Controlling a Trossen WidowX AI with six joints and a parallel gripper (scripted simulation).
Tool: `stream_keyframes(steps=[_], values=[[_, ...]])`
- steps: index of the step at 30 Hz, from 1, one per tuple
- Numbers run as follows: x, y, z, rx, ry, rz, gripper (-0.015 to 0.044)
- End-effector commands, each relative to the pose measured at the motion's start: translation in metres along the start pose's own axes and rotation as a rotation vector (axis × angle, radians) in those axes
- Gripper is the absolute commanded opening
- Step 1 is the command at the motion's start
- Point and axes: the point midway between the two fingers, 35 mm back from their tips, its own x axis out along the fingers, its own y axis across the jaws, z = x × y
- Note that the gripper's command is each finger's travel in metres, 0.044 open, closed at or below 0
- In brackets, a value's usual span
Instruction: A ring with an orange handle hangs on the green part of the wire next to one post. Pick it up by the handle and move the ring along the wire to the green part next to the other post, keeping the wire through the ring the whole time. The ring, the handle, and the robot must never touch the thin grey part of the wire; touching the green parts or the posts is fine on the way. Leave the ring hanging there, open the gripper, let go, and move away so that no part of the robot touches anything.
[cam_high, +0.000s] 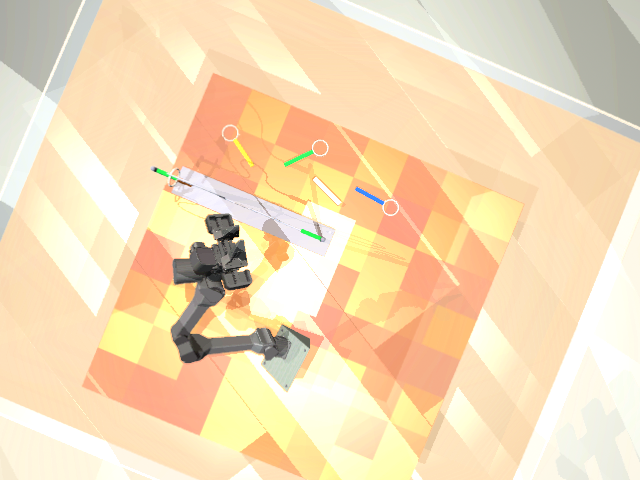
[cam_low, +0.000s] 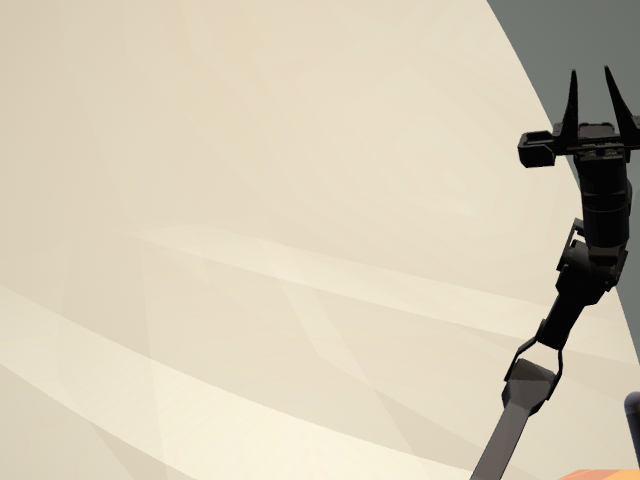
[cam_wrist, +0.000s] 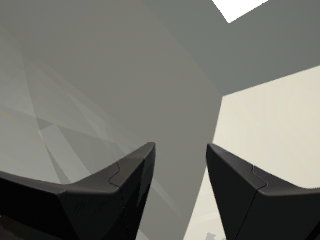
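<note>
Fingers of the black parallel-jaw gripper parted, nothing between, pointing upward; white ring with orange handle hangs at the top view's left post, beyond and below them.

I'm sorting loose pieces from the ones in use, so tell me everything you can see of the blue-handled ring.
The blue-handled ring has two parts: a straight, slim, evenly blue handle and a thin, whitish round hoop at one end. Its material can't be told. It lies on the checkered mat, handle pointing away from the hoop toward the white bar. It appears whole, and neither the bar nor the tool touches it.
</note>
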Motion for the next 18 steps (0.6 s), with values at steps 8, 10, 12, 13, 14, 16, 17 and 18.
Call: stream_keyframes(steps=[8,10,12,13,14,16,17,18], values=[[-0.033,0.093,0.022,0.34,0.011,0.204,0.016],[-0.042,0.109,0.027,0.405,0.02,0.241,0.016],[-0.051,0.124,0.032,0.47,0.031,0.277,0.016],[-0.056,0.131,0.035,0.503,0.037,0.295,0.016],[-0.061,0.138,0.038,0.536,0.044,0.313,0.016],[-0.071,0.152,0.045,0.603,0.059,0.348,0.016],[-0.076,0.158,0.048,0.636,0.067,0.365,0.016],[-0.082,0.164,0.052,0.67,0.075,0.382,0.016]])
